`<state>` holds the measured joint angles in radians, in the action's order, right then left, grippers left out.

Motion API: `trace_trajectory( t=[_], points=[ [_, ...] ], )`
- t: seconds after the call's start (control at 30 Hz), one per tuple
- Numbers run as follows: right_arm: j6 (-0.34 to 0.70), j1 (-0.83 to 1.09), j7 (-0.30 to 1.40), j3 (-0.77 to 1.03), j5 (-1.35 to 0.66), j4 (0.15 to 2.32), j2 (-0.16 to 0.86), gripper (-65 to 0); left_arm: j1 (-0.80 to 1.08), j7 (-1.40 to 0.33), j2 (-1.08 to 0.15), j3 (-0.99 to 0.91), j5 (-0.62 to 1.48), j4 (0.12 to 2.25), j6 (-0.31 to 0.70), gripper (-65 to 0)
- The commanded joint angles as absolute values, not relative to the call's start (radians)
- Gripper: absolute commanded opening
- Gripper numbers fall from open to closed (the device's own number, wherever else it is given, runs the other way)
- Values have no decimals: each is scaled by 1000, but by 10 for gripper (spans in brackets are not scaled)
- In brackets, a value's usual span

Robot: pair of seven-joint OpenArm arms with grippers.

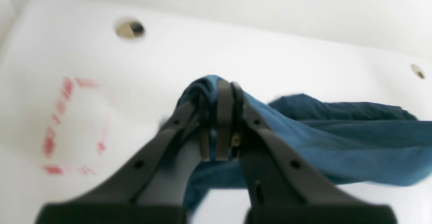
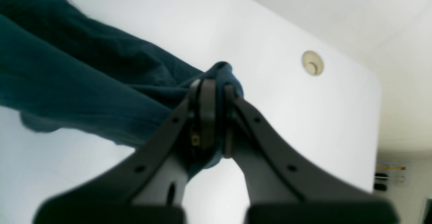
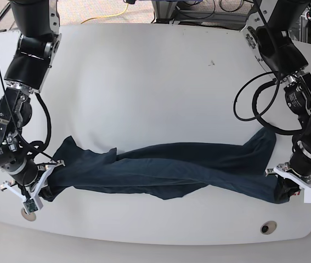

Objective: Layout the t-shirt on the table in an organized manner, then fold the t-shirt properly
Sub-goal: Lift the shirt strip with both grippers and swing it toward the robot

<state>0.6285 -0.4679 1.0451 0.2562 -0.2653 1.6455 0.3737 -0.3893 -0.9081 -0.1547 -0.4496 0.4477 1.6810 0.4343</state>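
The dark navy-teal t-shirt (image 3: 166, 170) is stretched into a long twisted band across the front of the white table (image 3: 144, 82), between my two grippers. My left gripper (image 3: 288, 188) on the base view's right is shut on one end of the shirt (image 1: 303, 132); in its wrist view the gripper (image 1: 221, 89) pinches a bunch of cloth. My right gripper (image 3: 44, 187) on the base view's left is shut on the other end; in its wrist view the gripper (image 2: 214, 85) clamps the cloth (image 2: 84, 78). The band sags onto the table in the middle.
A grommet hole (image 3: 268, 227) lies at the front right and another (image 3: 29, 213) at the front left, close under my right gripper. A red dashed rectangle mark (image 1: 67, 126) shows in the left wrist view. Cables (image 3: 254, 104) hang by the left arm.
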Motion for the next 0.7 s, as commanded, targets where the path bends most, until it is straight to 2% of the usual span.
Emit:
trace_trajectory(
  t=[0.0, 0.2, 0.47, 0.67],
  points=[
    [624, -535, 1020, 257, -275, 1673, 386, -650, -458, -886, -189, -421, 460, 1728, 433, -650],
    [624, -608, 1020, 254, -275, 1673, 427, -650, -562, -886, -236, -375, 455, 1744, 433, -650],
    [624, -742, 1020, 246, -269, 1652, 433, -650, -739, -886, -239, -334, 366, 1742, 433, -650],
    [624, -854, 1020, 182, -274, 1586, 479, -650, -897, -921, -236, -326, 343, 1741, 433, -650]
  ],
)
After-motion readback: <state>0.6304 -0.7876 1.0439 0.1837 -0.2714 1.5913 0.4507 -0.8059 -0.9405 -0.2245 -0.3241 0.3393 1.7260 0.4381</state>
